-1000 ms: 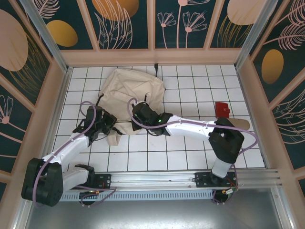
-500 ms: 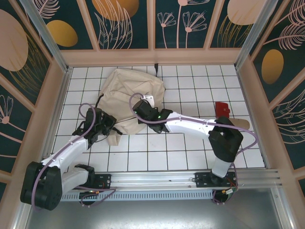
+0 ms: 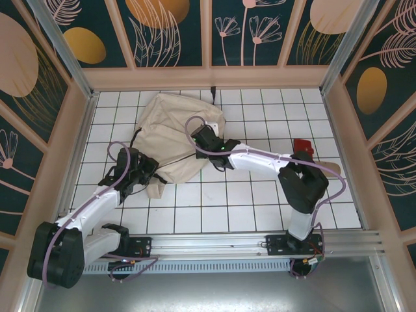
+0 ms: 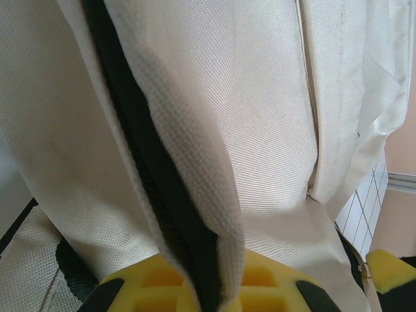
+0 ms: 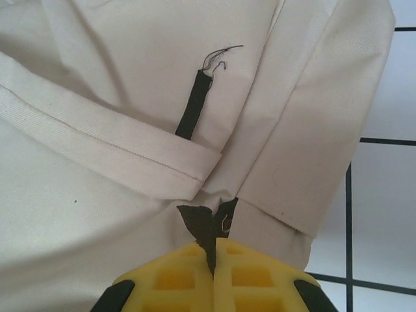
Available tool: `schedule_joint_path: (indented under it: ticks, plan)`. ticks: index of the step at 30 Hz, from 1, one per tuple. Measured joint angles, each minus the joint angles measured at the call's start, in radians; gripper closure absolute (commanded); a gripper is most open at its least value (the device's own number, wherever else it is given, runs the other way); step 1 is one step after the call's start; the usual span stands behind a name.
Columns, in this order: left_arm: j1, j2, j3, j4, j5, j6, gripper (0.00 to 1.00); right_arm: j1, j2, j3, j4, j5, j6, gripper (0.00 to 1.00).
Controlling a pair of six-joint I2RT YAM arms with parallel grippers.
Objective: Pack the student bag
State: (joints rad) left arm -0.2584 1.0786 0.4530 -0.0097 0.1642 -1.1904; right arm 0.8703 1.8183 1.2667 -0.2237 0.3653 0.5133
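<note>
1. The student bag, a cream fabric backpack, lies crumpled on the white tiled desk, toward 11 o'clock from the desk's centre in the overhead view
2. Its long axis appears to run from about 7 o'clock, at the near corner, to about 1 o'clock, at the far corner
3. The left pincer sits at the bag's 7 o'clock corner; from it the bag spreads away toward 1 o'clock
4. In the left wrist view its yellow fingers are closed on a fold of cream cloth edged by a black zipper band
5. The right pincer sits on the bag's 3 o'clock edge; from it the bulk of the bag lies toward 9 o'clock
6. In the right wrist view its fingers are pressed together on a small black tab where two cream seams meet
7. Both pincers touch the bag, on opposite sides, so the cloth lies between them
8. A red item rests on the desk well apart from the bag, at its 3 o'clock, close beside the right arm's elbow
9. Judgement: the step in hand looks like parting or tensioning the zipper edge, and it turns on the two grips pulling away from each other, roughly along the line from 8 o'clock to 2 o'clock
10. The right arm is nearer the red item, but it would have to let go of the tab first
</note>
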Motion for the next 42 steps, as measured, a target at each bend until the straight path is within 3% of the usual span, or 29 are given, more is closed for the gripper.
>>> schedule_joint_path:
  ticks: [16, 29, 30, 32, 34, 36, 42]
  plan:
    - [-0.001, -0.013, 0.0, 0.002, 0.011, 0.02, 1.0, -0.092, 0.145, 0.069, 0.06, -0.087, 0.018, 1.0]
    - [-0.001, -0.032, 0.005, -0.002, 0.023, 0.066, 1.0, -0.104, 0.212, 0.175, -0.018, -0.043, 0.121, 1.0]
    - [-0.001, -0.032, 0.008, -0.004, 0.027, 0.073, 0.9, -0.104, 0.212, 0.184, -0.028, -0.043, 0.122, 1.0]
    - [-0.001, -0.032, 0.03, -0.033, 0.034, 0.1, 0.5, -0.104, 0.212, 0.197, -0.036, -0.04, 0.115, 1.0]
    - [0.005, -0.032, 0.058, -0.084, 0.024, 0.13, 0.33, -0.119, 0.211, 0.196, -0.037, -0.034, 0.091, 1.0]
    - [0.01, -0.032, 0.086, -0.129, 0.007, 0.152, 0.26, -0.145, 0.201, 0.169, -0.03, -0.034, 0.068, 1.0]
    - [0.011, -0.032, 0.175, -0.217, -0.055, 0.24, 0.22, -0.195, 0.024, -0.046, -0.012, -0.033, 0.008, 1.0]
